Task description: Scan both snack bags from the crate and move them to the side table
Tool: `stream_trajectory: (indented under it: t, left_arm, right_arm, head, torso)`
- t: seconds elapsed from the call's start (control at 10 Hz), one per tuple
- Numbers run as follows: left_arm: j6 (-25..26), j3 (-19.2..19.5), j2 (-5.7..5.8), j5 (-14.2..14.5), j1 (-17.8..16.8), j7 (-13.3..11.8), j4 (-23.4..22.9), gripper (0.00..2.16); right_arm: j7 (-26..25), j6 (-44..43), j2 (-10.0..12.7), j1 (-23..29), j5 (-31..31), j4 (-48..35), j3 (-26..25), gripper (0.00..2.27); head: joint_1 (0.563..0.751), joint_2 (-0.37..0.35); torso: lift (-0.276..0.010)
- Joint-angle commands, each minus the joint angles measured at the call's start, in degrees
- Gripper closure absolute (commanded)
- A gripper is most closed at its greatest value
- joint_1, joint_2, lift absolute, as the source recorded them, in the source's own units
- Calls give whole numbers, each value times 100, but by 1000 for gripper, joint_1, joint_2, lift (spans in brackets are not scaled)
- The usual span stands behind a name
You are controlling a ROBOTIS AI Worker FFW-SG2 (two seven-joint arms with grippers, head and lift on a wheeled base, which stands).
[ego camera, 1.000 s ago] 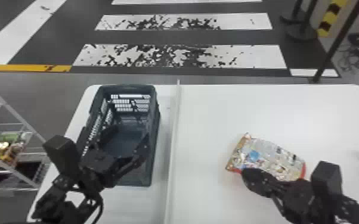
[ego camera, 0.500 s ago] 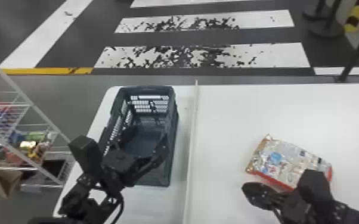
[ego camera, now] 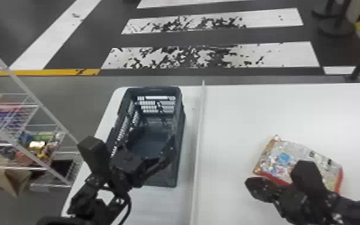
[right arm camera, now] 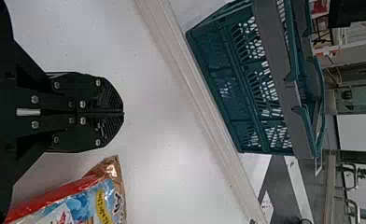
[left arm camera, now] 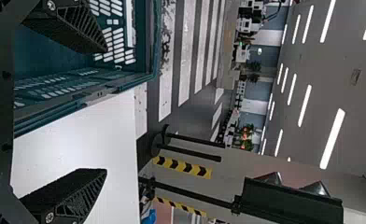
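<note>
Right black two-fingered tool (right arm camera: 122,113) pressed together on nothing, just beside multicoloured, red-edged plastic snack bag (ego camera: 278,161). Bag lies flat on white tabletop (ego camera: 233,119), right of raised white strip (ego camera: 199,119); I read strip as divider, keeping handled bag apart from dark slatted plastic crate (ego camera: 157,89). Left black two-fingered tool (left arm camera: 105,111) hangs at crate, fingers spread. I'd open right tool before any pinch, as flat bag offers little edge.

To my right I see the bag (ego camera: 282,158), glossy and red-edged with blue print, lying on the white table (ego camera: 233,119). To my left, the slotted dark teal crate (ego camera: 180,131) stands upright, open-topped.
</note>
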Motion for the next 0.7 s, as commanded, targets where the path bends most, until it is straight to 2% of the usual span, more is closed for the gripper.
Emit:
stream_trajectory:
  t: [0.0,0.3,0.6]
  left_arm:
    - [14,-3,11,0,6,0,0,87]
    - [14,14,37,18,33,0,-17,87]
    - [32,32,46,18,33,0,-35,87]
  right_arm:
    - [-124,63,18,-179,14,182,38,2256]
    - [-502,133,106,-504,14,533,91,2256]
    - [-1240,256,141,-715,76,788,170,2256]
  head:
    - [695,200]
    - [695,187]
    - [695,164]
  torso:
    - [-75]
    - [-75]
    - [-75]
